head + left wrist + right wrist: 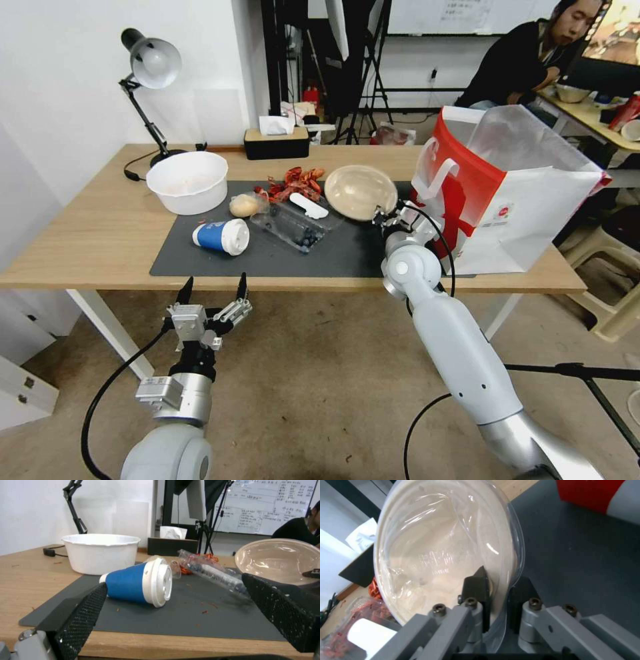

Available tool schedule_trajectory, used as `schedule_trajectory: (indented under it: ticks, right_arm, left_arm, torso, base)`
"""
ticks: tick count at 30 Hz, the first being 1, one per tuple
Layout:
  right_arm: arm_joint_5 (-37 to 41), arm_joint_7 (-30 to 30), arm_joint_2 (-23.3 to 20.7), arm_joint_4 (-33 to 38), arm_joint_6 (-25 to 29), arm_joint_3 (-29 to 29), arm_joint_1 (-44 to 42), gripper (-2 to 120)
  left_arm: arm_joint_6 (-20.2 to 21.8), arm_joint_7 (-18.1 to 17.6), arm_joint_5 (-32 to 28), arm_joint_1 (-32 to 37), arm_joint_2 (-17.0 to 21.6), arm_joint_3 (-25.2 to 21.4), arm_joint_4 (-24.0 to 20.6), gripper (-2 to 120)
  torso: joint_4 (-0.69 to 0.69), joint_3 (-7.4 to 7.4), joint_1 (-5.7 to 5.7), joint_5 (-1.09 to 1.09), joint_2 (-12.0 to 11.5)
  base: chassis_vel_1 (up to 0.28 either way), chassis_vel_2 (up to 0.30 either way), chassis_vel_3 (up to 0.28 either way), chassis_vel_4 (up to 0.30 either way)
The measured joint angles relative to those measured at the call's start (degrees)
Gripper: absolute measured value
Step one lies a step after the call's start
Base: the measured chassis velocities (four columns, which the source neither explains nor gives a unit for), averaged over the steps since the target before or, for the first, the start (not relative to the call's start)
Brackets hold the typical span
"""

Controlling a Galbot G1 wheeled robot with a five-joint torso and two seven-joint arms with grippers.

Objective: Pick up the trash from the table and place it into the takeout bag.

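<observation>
My right gripper [383, 217] is shut on the rim of the beige bowl [361, 192], which is tilted up on edge over the dark mat [267, 257], just left of the red-and-white takeout bag [507, 190]. The right wrist view shows the bowl [446, 542] with one finger inside and one outside the rim. On the mat lie a blue white-lidded cup [222, 236] on its side, a clear plastic box of blueberries [297, 223], a red wrapper [293, 183] and a wrapped bun [244, 205]. My left gripper [212, 288] hangs open before the table's front edge, facing the cup [140, 582].
A large white bowl [190, 181] stands at the mat's back left corner, with a desk lamp [150, 67] and a tissue box [276, 141] behind. The light-wood table [80, 233] has bare room at the left. The bag's mouth is open upward.
</observation>
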Motion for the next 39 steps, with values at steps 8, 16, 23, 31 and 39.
schedule_trajectory:
  ticks: [8,16,23,31,39]
  right_arm:
    - [-1.5,-3.89,-1.69,2.22,3.29,0.26,-0.98,3]
    - [-2.6,-11.49,-4.54,5.66,8.47,0.13,-1.31,3]
    - [-6.11,-24.43,-7.41,8.82,13.65,0.07,-1.29,3]
    - [-18.69,-28.03,-10.54,12.19,14.15,4.91,1.57,3]
    - [-32.56,-25.97,-16.38,16.95,5.27,13.22,1.86,3]
  left_arm:
    - [-0.1,0.08,0.11,0.03,-0.04,0.22,0.06,100]
    - [-0.26,0.16,0.27,0.14,-0.12,0.4,0.07,100]
    - [-0.35,0.19,0.3,0.29,-0.23,0.4,0.07,100]
    - [-0.38,0.19,0.37,0.28,-0.4,0.32,0.07,100]
    - [-0.38,0.19,0.51,-0.04,-0.6,0.3,0.4,100]
  torso:
    - [0.0,0.0,0.0,0.0,0.0]
    - [0.0,0.0,0.0,0.01,0.0]
    - [0.0,0.0,0.0,0.01,0.0]
    - [0.01,0.0,0.0,0.0,0.0]
    - [0.0,0.0,0.0,0.0,0.0]
  base:
    - [0.0,0.0,0.0,0.0]
    - [0.0,0.0,0.0,0.0]
    - [0.0,0.0,0.0,0.0]
    - [0.0,0.0,0.0,0.0]
    - [0.0,0.0,0.0,0.0]
